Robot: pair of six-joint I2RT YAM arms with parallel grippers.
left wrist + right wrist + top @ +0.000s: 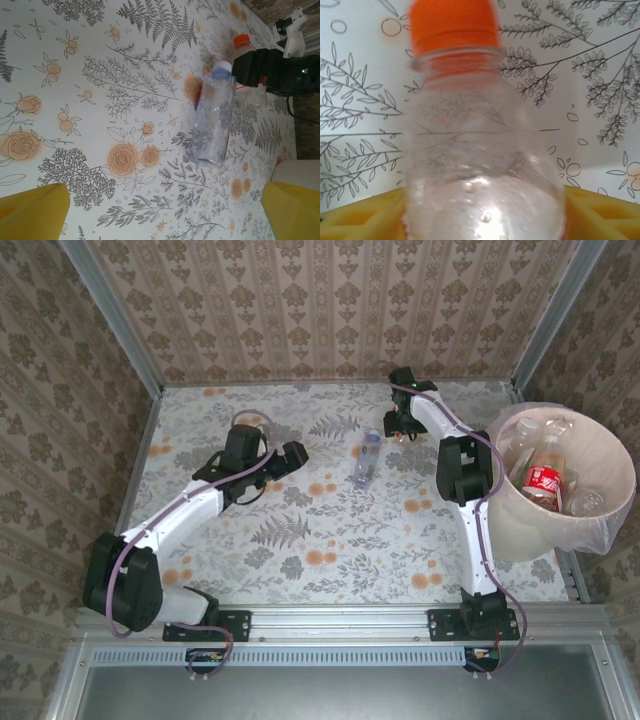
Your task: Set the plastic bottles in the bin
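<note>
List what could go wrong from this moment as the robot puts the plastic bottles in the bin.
1. The right end effector flanks the smooth, rounded orange-capped bottle; it may slip or crush when squeezed and lifted.
2. The white-capped bottle lies on its side on the table; a nudge might set it rolling.
3. The bin stands at the table's right side and already holds other bottles; a short release could miss its rim.

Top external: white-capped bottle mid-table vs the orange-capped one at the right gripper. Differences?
Cap: the white-capped bottle has a pale cap; the orange-capped bottle has an orange one.
Place: the white-capped bottle lies free mid-table, touched by neither gripper; the orange-capped bottle sits between the right gripper's fingers.
Shared: both are clear plastic, not yet in the bin.
</note>
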